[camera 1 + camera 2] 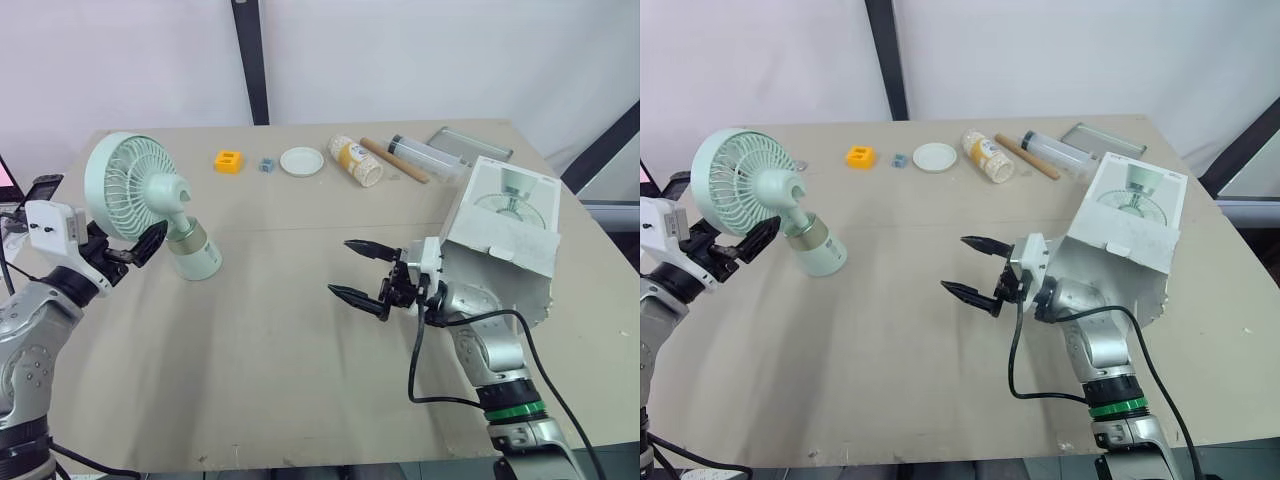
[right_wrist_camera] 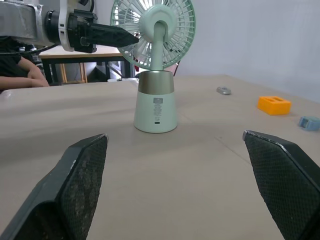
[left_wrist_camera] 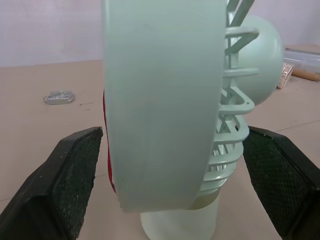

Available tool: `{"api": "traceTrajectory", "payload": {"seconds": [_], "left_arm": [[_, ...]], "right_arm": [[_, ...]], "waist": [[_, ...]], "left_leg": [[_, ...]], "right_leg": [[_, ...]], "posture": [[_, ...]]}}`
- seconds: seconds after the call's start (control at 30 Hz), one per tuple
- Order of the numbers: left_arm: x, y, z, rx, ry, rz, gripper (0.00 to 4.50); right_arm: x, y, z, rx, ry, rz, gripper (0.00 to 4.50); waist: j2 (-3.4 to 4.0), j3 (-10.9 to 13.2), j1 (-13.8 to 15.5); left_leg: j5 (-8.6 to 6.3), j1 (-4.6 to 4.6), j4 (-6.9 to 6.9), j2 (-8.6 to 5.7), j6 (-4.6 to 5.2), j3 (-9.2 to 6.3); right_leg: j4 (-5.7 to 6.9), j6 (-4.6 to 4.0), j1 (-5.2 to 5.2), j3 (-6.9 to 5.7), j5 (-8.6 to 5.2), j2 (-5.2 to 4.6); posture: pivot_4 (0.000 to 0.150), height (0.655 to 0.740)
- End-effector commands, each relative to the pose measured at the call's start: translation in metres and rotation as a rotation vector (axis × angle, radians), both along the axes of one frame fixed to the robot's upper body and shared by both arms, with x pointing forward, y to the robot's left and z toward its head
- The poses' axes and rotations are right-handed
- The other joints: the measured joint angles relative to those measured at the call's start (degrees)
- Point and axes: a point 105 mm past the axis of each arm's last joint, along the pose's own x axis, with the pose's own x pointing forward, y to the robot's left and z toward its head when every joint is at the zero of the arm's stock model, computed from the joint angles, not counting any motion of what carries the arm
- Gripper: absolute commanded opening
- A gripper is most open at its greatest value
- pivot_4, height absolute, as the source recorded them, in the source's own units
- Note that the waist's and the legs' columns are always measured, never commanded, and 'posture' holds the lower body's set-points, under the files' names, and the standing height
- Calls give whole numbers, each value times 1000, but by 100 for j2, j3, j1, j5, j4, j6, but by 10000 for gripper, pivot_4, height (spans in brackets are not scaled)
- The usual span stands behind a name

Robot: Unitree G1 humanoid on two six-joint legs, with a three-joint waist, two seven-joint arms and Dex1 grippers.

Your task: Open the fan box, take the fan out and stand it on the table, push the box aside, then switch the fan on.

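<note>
The fan [image 1: 140, 200] is standing upright on the surface [image 1: 280, 340] near its left edge, base down and head raised. The left hand [image 3: 173, 131] is hovering at the fan's head with its fingers spread wide, one on each side of the guard, seemingly just clear of it. The right hand [image 1: 340, 267] is floating above the middle of the surface, fingers wide apart and gripping nothing. Just behind it, the box [image 1: 505, 230] is lying by the right edge, its flap hanging open.
</note>
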Motion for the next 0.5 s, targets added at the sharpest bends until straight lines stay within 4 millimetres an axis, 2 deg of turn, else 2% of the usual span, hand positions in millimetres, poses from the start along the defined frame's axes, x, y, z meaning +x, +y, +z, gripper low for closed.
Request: {"api": "traceTrajectory", "payload": {"seconds": [0.03,0.1,0.13,0.2,0.23,0.5], "left_arm": [[0,0,14,24,-51,-7,37241],[-1,0,14,20,-52,-13,30371],[-1,-1,14,19,-52,-14,29251],[-1,0,14,20,-51,-16,20060],[-1,0,14,21,-50,-17,18595],[-1,1,13,30,-45,-19,18016]], "right_arm": [[-7,-1,13,26,-41,26,45000],[-8,-1,13,32,-42,34,45000],[-8,-1,14,35,-42,38,45000],[-10,0,15,40,-42,51,45000],[-11,0,15,40,-43,57,45000],[-14,0,18,46,-61,84,45000]], "waist": [[0,0,0],[0,0,0],[0,0,0],[0,0,0],[0,0,0],[0,0,0]], "left_leg": [[0,0,0,0,0,0],[0,0,0,0,0,0],[0,0,0,0,0,0],[0,0,0,-1,0,0],[0,0,0,-1,0,0],[0,0,0,-1,0,0]], "right_leg": [[0,0,0,0,0,0],[0,0,0,0,0,0],[1,0,0,0,0,0],[1,0,-1,0,0,0],[2,0,-1,0,0,0],[2,0,-2,-1,0,-1]], "posture": [[1500,7400],[1500,7400],[1500,7400],[1500,7400],[1500,7400],[1500,7400]]}}
